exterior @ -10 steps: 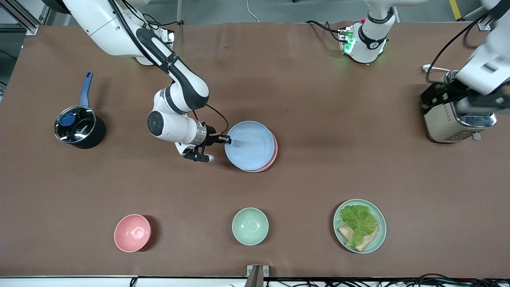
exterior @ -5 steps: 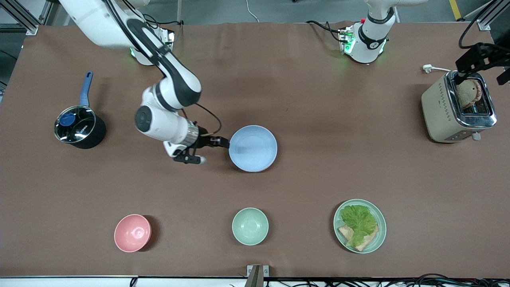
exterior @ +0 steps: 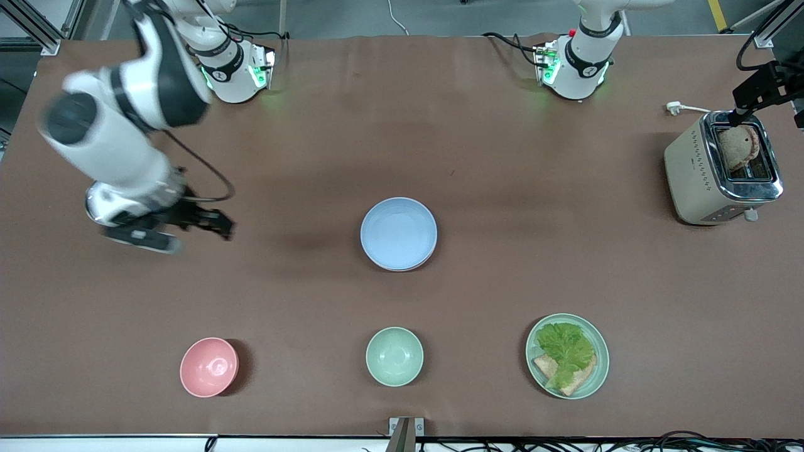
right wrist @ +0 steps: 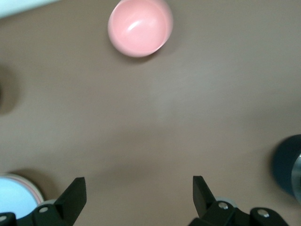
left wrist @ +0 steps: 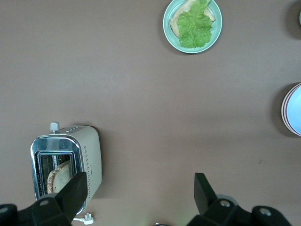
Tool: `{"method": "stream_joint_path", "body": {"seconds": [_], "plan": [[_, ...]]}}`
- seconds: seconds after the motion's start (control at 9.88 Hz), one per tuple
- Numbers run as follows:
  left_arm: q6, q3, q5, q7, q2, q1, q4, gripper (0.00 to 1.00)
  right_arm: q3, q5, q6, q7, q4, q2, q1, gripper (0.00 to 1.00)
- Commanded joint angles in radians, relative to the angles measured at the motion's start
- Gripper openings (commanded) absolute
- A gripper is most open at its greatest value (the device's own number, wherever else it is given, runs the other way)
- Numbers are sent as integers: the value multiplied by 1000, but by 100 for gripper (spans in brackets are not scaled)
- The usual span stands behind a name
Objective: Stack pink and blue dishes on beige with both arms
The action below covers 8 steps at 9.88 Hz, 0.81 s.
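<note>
The light blue plate lies on top of a stack at the table's middle. The pink plate under it shows only as a thin rim. The beige plate is hidden beneath them. My right gripper hangs open and empty over bare table between the stack and the right arm's end; in its wrist view the right gripper holds nothing and the blue plate sits at the frame's corner. My left gripper is open and empty, up over the toaster; it appears again as the left gripper.
A pink bowl, a mint-green bowl and a mint-green plate with lettuce and bread line the edge nearest the front camera. The toaster holds a slice of bread. A dark pot stands at the right arm's end.
The right gripper let go of the blue plate, which settled flat on the stack, and swung away toward the right arm's end. The left gripper rose off the toaster.
</note>
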Motion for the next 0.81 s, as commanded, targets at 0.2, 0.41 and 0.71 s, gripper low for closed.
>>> {"method": "stream_joint_path", "body": {"seconds": [0.2, 0.41, 0.71], "plan": [[-19, -7, -7, 15, 65, 27, 46, 100, -144, -8, -286, -243, 140, -126, 4, 100], [-24, -8, -10, 15, 61, 21, 37, 100, -202, 77, -415, -298, 263, -119, 3, 100], [-24, -8, -11, 1, 62, 18, 34, 100, -270, 98, -537, -399, 384, -87, 18, 100]]}}
